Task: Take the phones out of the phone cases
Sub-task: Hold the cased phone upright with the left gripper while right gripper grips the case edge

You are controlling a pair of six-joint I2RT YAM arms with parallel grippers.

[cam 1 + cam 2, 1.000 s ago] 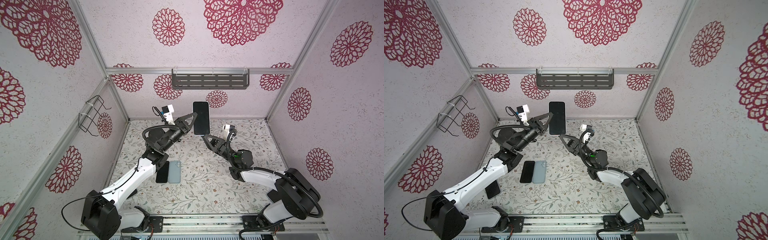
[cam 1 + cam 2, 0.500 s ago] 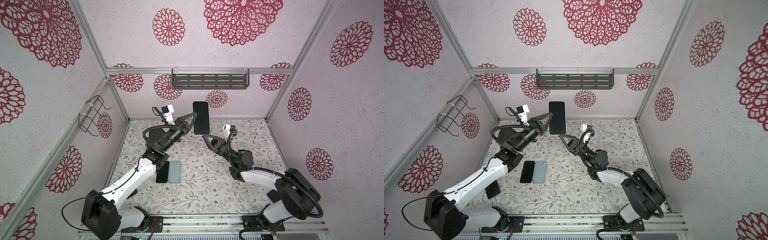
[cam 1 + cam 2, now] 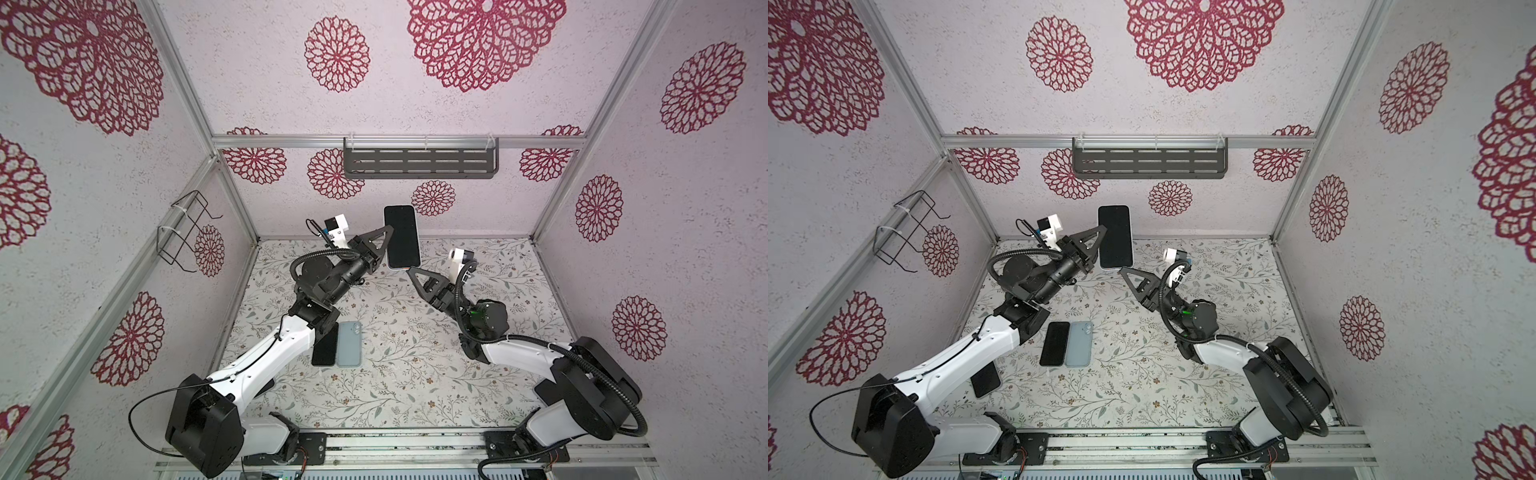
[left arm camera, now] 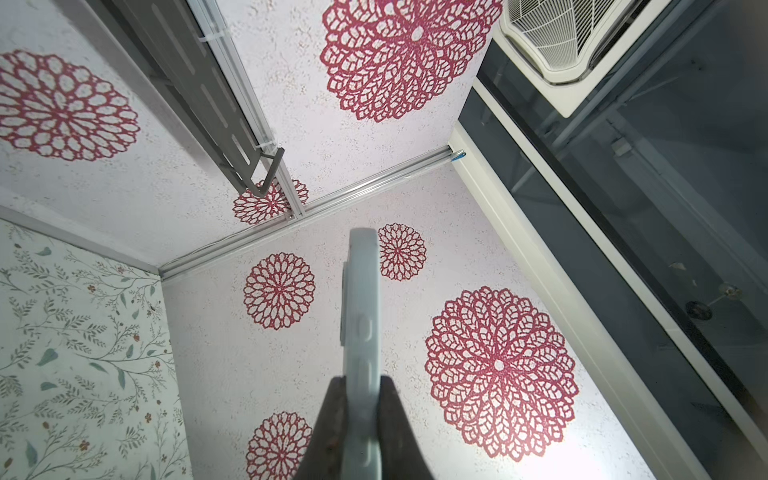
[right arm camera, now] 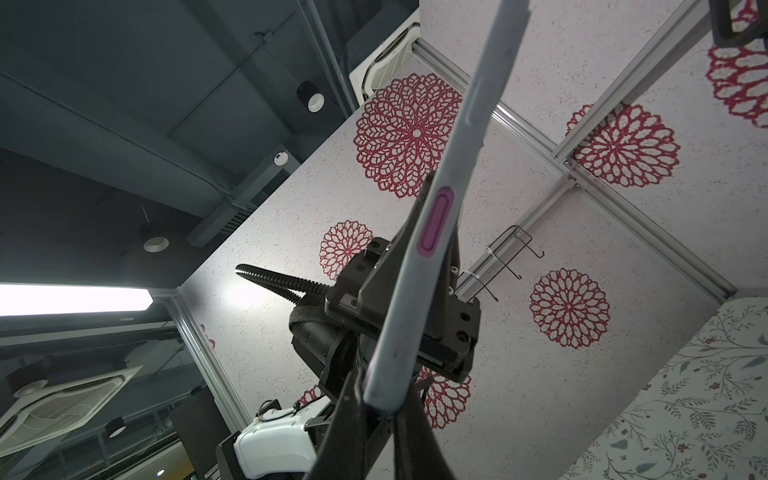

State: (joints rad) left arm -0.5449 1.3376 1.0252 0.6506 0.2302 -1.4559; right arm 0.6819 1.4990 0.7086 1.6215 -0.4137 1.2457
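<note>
Shows the right gripper with jaws drawn far closer together than a second ago, now pinching the bottom corner of the phone case; shows the left arm shifted and its hand turned a little, the case tilted slightly with them.

Nearest the lens, well behind the left jaws and down on the table, catches a half-hidden handset tucked under the left arm.

A little farther in, still short of both sets of jaws, picks out a black handset and a blue-grey handset lying flat and close side by side, camera cut-out of the blue-grey one facing up.

Farther on, finds the left gripper clamped tight on one long edge of the case, fingers pressed to its front and back, carrying it clear of the table.

Places the phone still seated in that case, dark screen toward the top views, one long side between the left jaws, bottom corner at the right jaws.

From the right wrist, reveals the case's pale grey rim and pink button stretching away from the right jaws, a finger on either side of the corner.

Beyond both sets of jaws, takes in a grey slotted shelf on the back wall; out to the side of the left jaws, away from the right ones, a black wire basket on the side wall.
</note>
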